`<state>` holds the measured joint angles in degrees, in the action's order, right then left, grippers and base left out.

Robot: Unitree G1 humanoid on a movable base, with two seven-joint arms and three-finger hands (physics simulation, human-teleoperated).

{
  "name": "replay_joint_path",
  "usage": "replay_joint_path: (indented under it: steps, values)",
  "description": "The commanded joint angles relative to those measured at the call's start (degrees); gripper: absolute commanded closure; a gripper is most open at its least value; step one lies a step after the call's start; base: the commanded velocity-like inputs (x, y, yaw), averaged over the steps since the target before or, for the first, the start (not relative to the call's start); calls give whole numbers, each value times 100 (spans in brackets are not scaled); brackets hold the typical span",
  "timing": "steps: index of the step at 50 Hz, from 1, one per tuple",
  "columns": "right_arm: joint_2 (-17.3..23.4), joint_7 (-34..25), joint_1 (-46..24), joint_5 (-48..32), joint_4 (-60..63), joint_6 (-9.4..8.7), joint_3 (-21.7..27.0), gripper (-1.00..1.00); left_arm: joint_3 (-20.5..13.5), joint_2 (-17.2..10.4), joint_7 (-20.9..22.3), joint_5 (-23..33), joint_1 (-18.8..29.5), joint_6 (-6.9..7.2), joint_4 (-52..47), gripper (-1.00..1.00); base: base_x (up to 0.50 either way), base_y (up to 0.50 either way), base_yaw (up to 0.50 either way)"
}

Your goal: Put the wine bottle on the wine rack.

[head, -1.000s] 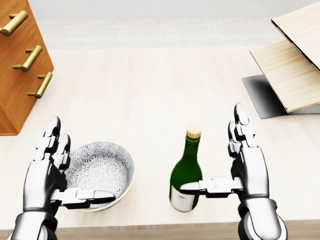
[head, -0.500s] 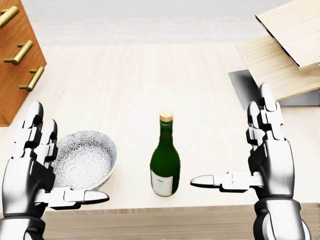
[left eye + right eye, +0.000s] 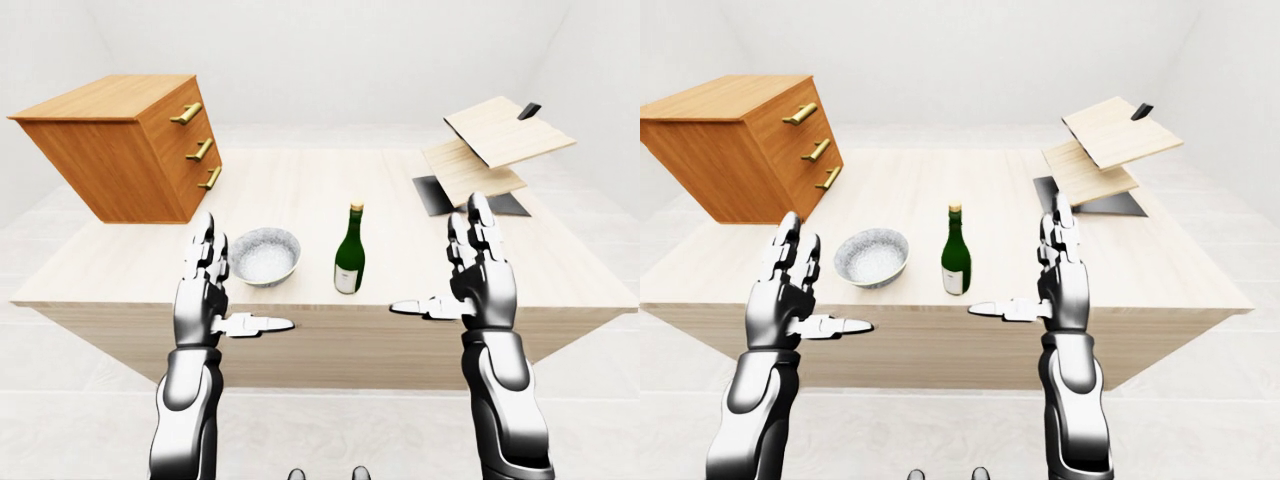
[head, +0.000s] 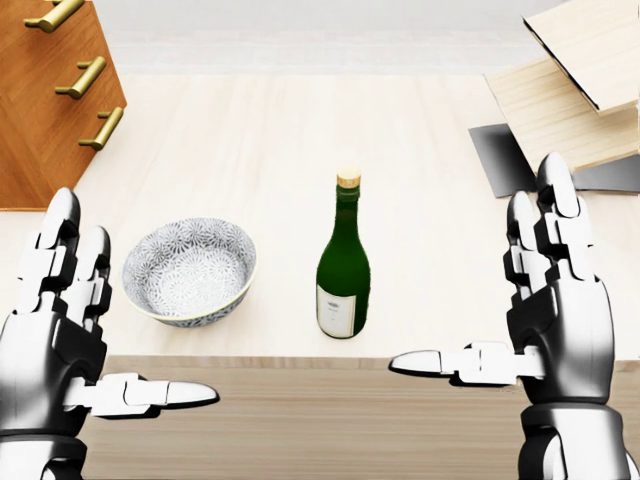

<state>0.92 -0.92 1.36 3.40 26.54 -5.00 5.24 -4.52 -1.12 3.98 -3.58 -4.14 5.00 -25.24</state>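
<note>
A dark green wine bottle (image 4: 343, 263) with a tan cork and a pale label stands upright near the table's near edge. The wine rack (image 3: 487, 147), made of slanted light wood boards on a dark base, sits at the table's right end. My right hand (image 4: 520, 320) is open, thumb out toward the bottle, a short way to the bottle's right and nearer the camera. At the lower left of the head view my left hand (image 4: 95, 335) is open too, below the bowl. Neither hand touches anything.
A patterned grey bowl (image 4: 190, 271) sits left of the bottle. An orange wooden drawer cabinet (image 3: 130, 145) with brass handles stands at the table's left. The light wood table (image 3: 300, 190) ends just below the bottle in the head view.
The whole picture has shifted: bottle and bowl sit higher and farther right in the head view, the table edge shows more. The camera has drawn back. Both hands stay open.
</note>
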Motion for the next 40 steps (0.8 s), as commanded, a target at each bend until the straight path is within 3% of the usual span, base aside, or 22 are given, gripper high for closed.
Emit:
replay_joint_path:
  steps: [1,20,26,40]
  values:
    - [8,-16,73,208,-62,0,77,-100,-41,3,31,-10,-28,0,145,-100,0,0,50]
    - [-10,23,-3,481,-336,0,75,-100,42,36,63,116,-276,0,127,-100,-1,0,50]
    - [42,36,108,403,-293,0,65,-100,35,35,54,103,-237,0,43,-100,-2,4,0]
    - [32,-79,275,313,-34,0,-23,-100,131,45,41,148,-209,0,43,-100,14,-47,0]
